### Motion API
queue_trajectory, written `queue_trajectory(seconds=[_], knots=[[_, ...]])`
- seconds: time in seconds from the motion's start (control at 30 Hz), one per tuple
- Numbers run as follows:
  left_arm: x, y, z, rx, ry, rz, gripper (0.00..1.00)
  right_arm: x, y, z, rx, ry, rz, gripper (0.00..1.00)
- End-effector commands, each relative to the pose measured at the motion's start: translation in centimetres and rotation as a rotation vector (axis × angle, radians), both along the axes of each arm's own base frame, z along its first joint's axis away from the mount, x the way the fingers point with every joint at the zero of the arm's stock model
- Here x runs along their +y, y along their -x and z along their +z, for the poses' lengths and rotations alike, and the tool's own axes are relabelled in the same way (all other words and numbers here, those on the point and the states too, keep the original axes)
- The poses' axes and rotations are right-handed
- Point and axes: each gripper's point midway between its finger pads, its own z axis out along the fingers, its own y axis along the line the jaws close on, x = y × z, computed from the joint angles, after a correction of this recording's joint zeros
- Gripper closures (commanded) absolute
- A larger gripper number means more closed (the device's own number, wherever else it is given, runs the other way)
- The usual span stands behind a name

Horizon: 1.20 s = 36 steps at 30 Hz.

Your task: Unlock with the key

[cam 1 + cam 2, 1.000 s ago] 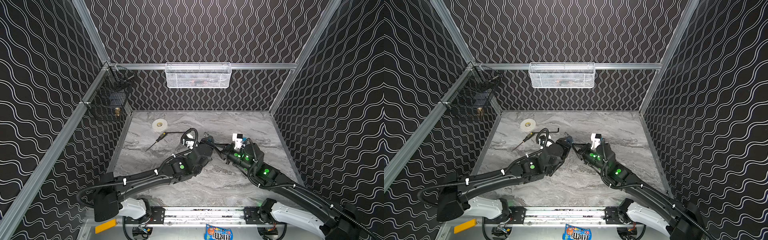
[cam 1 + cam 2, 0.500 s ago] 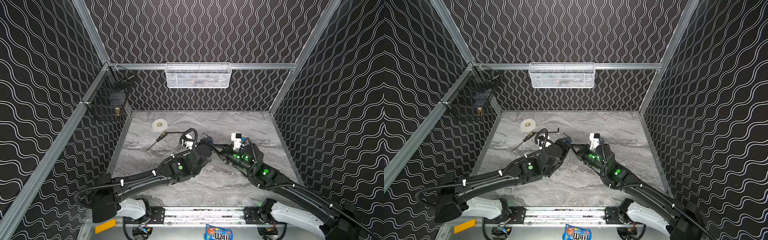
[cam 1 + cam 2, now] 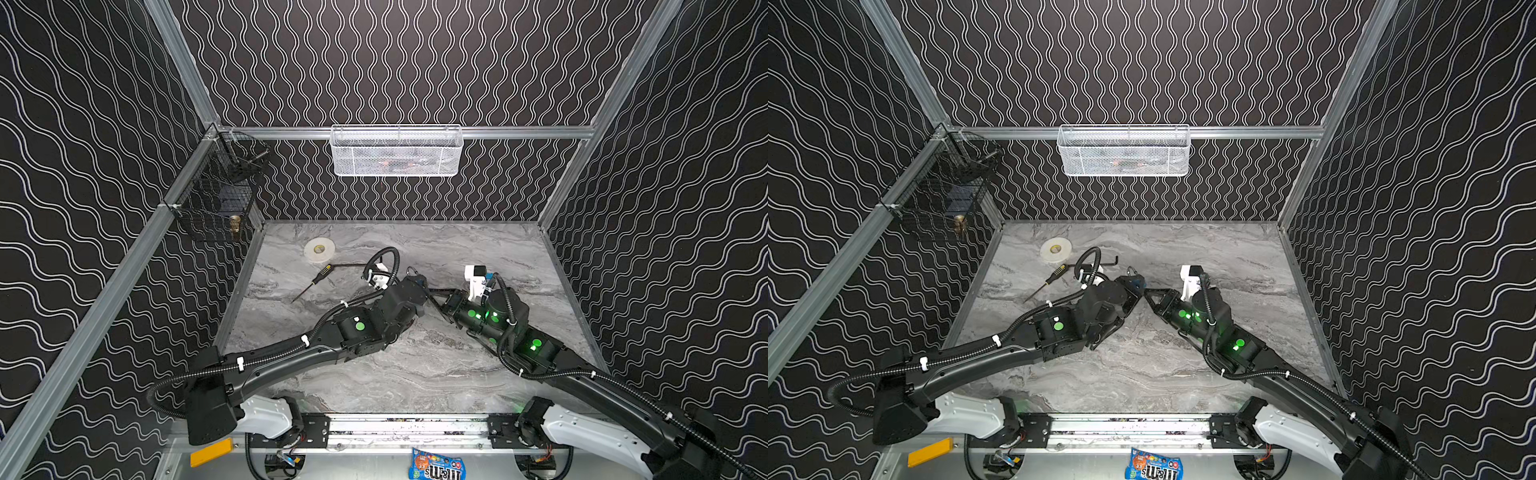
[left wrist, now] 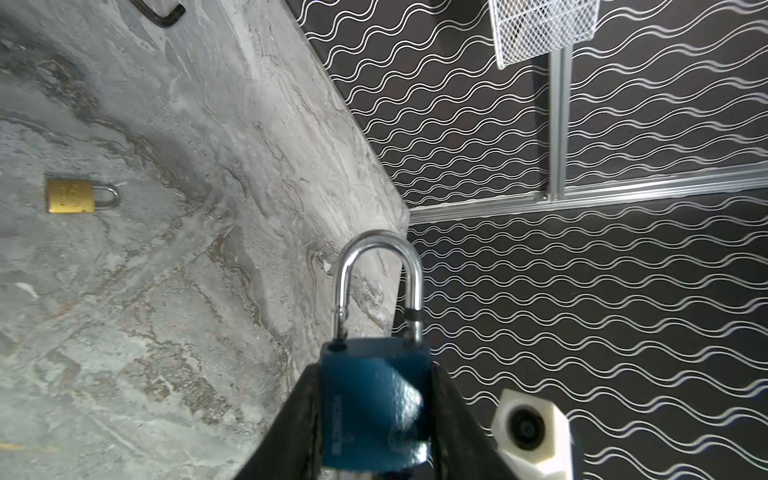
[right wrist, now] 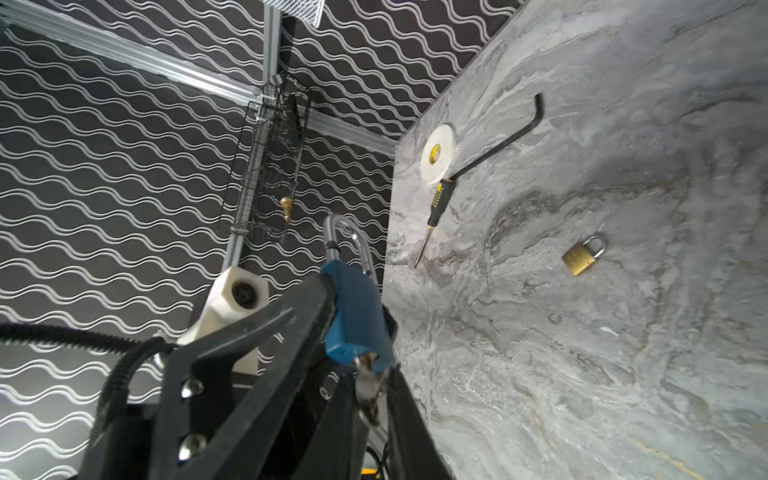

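Patterned walls (image 3: 75, 174) carry a black wire basket (image 3: 210, 216) holding a brass piece (image 3: 235, 223).

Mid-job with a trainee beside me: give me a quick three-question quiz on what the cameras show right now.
1. True or false: the key sits in the keyhole of the blue padlock.
2. Fill in the blank: the brass padlock lies flat on the ____.
3. What do the jaws of the left gripper clamp? A) the key B) the brass padlock C) the blue padlock

Key: 1 true; 2 table; 3 C.
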Motion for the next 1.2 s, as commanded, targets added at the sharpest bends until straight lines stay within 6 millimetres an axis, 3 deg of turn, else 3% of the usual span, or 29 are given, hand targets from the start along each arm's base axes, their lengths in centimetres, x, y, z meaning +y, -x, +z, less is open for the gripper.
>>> queue_trajectory(seconds=[0.0,0.17,0.27,0.43,0.63,0.83,0.93,0.97,1.17], knots=[[0.4,-0.3,0.2,-0.011,-0.040,0.008,1.00,-0.5,-0.3,0.2,-0.022,0.025,-0.026,0.80],[1.0,-0.4,0.2,-0.012,-0.074,0.000,1.00,-0.8,-0.3,-0.3,-0.012,0.055,-0.036,0.69],[1.3,-0.4,-0.1,-0.019,-0.128,-0.032,1.00,-1.0,-0.1,0.3,-0.046,0.063,-0.029,0.65],[2.3,-0.1,-0.8,-0.073,-0.290,-0.129,1.00,-2.0,0.2,1.1,-0.093,0.127,-0.031,0.40],[3.2,0.9,0.1,-0.247,-0.609,-0.323,1.00,-2.6,0.4,1.9,-0.129,0.248,0.050,0.19],[4.9,1.9,-1.2,-0.454,-0.867,-0.446,1.00,-2.8,0.3,1.1,-0.118,0.354,0.193,0.11],[5.2,2.6,-1.4,-0.572,-0.909,-0.478,1.00,-2.8,0.4,0.0,-0.090,0.399,0.279,0.09],[5.1,2.9,-1.5,-0.618,-0.917,-0.498,1.00,-2.7,0.2,0.9,-0.103,0.401,0.292,0.09],[5.1,3.3,-1.9,-0.755,-0.962,-0.505,1.00,-1.5,-0.3,0.5,-0.097,0.434,0.384,0.07]])
